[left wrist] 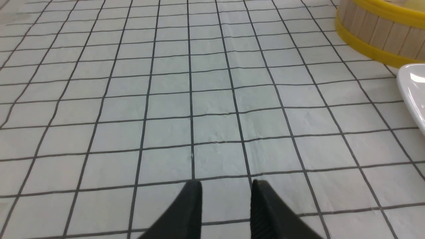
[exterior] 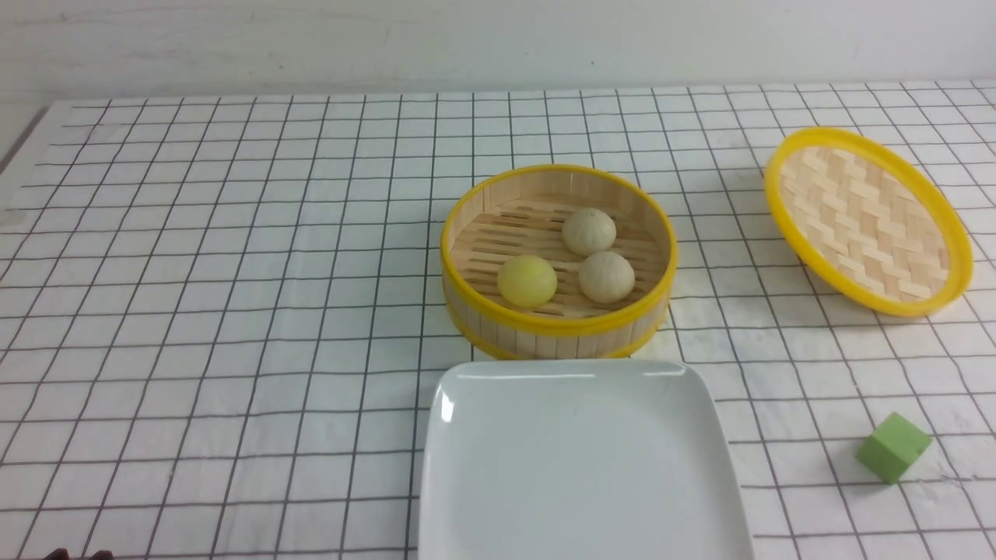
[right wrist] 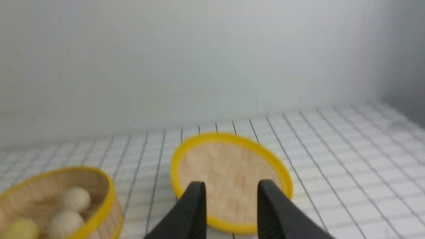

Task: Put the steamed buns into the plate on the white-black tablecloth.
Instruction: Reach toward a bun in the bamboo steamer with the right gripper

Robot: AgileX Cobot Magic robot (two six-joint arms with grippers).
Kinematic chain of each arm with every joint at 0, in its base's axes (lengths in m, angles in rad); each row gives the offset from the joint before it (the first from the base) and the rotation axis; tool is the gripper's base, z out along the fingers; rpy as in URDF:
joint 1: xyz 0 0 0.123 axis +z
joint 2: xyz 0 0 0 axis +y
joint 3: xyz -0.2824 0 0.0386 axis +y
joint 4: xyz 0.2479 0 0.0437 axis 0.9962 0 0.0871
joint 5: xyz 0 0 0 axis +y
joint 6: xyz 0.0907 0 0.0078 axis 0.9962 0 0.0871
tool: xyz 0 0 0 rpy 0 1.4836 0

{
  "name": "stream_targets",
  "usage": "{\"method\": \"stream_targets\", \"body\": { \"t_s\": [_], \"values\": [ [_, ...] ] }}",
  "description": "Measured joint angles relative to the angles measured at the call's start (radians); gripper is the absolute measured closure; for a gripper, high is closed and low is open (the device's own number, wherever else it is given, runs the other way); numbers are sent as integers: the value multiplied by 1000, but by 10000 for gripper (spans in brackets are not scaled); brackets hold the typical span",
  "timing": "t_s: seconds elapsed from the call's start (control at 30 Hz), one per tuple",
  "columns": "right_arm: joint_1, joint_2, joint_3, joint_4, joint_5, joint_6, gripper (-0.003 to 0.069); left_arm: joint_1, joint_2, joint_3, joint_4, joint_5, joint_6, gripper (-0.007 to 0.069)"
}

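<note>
Steamed buns [exterior: 606, 277]: all three sit inside the bamboo steamer basket [exterior: 545, 336], none on the plate yet. The yellow bun [exterior: 527, 281] is toward the robot's left and the two beige ones are close together beside it

Plate [exterior: 580, 467]: bare, lying on the white-black tablecloth [exterior: 233, 311] that covers the surface. It is on the robot's side of the basket, its far rim just short of the basket wall

Left fingers [left wrist: 187, 212]: parted by a moderate gap, nothing between them, low over bare cloth. In the left wrist view the basket wall [left wrist: 378, 33] and the plate's edge [left wrist: 413, 86] show only at the margin

Right fingers [right wrist: 192, 212]: also parted and holding nothing, raised and aimed at the woven lid [right wrist: 229, 166], with the basket and its buns off to one side

Key relation: the buns lie beyond the plate, so each carry is a short pull back toward the robot over the basket rim. The buns are round, with no long axis to line up with

Nearer arm: neither arm shows in the front view, so I cannot tell. The basket sits slightly toward the robot's right, which I judge favours the right arm

Bystanders: the lid [exterior: 867, 222] rests tilted at far right, and a green cube [exterior: 893, 447] lies well clear of the plate
</note>
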Motion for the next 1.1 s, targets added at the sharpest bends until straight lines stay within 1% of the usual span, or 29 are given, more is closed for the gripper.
{"method": "stream_targets", "body": {
  "t_s": [0.03, 0.07, 0.1, 0.17, 0.27, 0.7, 0.9, 1.03, 1.1],
  "values": [
    [0, 0, -61, 14, 23, 0, 419, 0, 0, 0, 0, 0, 0, 384],
    [0, 0, -70, 18, 34, 0, 419, 0, 0, 0, 0, 0, 0, 384],
    [0, 0, -142, 33, 77, 0, 419, 0, 0, 0, 0, 0, 0, 384],
    [0, 0, -213, 57, 137, 0, 419, 0, 0, 0, 0, 0, 0, 384],
    [0, -1, -266, 97, 174, 0, 419, 0, 0, 0, 0, 0, 0, 384],
    [0, -5, -275, 265, 214, -1, 419, 0, 0, 0, 0, 0, 0, 384],
    [0, -5, -275, 283, 216, -1, 419, 0, 0, 0, 0, 0, 0, 384],
    [0, -5, -275, 286, 245, -1, 419, 0, 0, 0, 0, 0, 0, 384],
    [0, -5, -275, 319, 267, -1, 419, 0, 0, 0, 0, -8, 0, 384]
  ]
}}
